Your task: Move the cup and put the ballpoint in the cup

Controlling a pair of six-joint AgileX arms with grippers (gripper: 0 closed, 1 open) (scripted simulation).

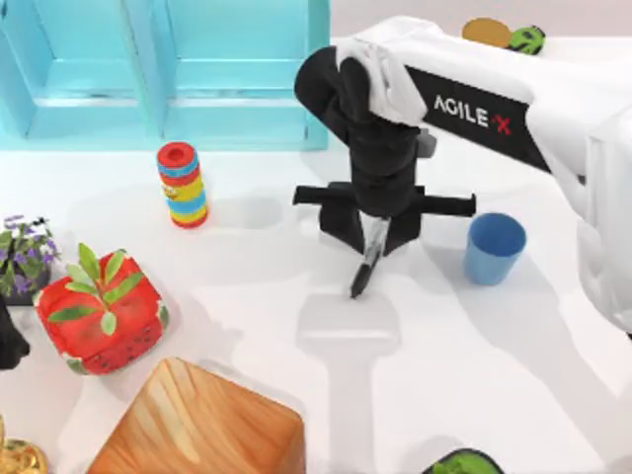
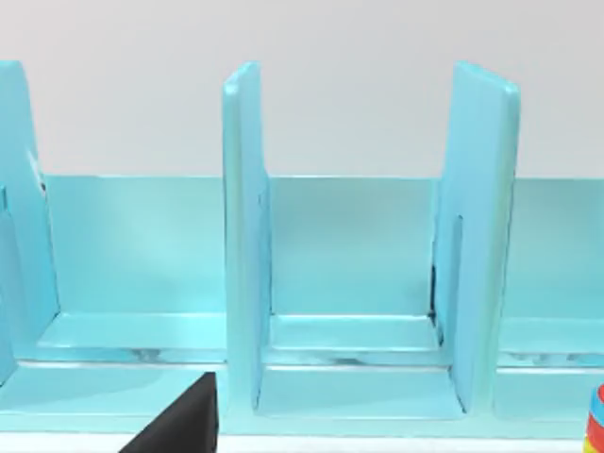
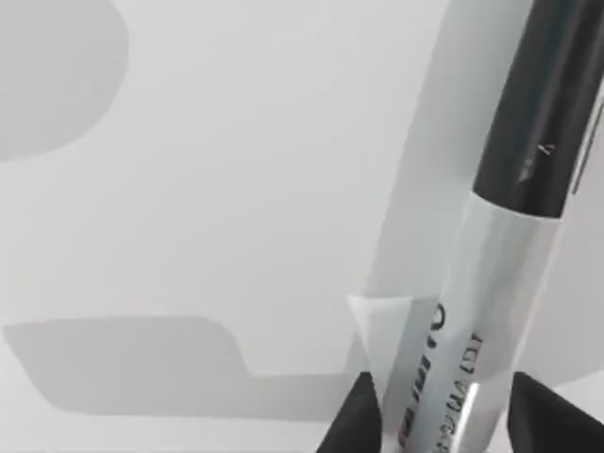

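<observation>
Gripped close before the right wrist camera, the slim black ballpoint with its grey-white labelled middle band [image 3: 491, 311] runs between the two dark fingers [image 3: 363, 420] of the right pincer [image 1: 373, 235], which are closed against the band. From above, this pincer hangs over the middle of the white worktop [image 1: 474, 375], and the pen slants down from it, its black lower end just above or barely touching the surface; I cannot tell which.

As I judge it, the pick-up is done and the delivery is left. The small plain light-blue tapered cup [image 1: 494, 248] stands upright on the worktop to the right of the pincer, near it but apart. Whether the cup already sits where it is meant to go cannot be read from its position alone. What remains is to carry the pen over the rim, bring it more upright and lower it in.

The cup's mouth faces up, and nothing pokes out of it. A red box painted like a watermelon [image 1: 99, 318] at the left holds a leafy green plant. The turquoise shelf rack [image 2: 359, 274] at the back has bare compartments, and a red, blue and yellow striped cylinder [image 1: 182, 186] stands in front of it.

The left arm is parked at the left, its wrist camera facing the rack.
</observation>
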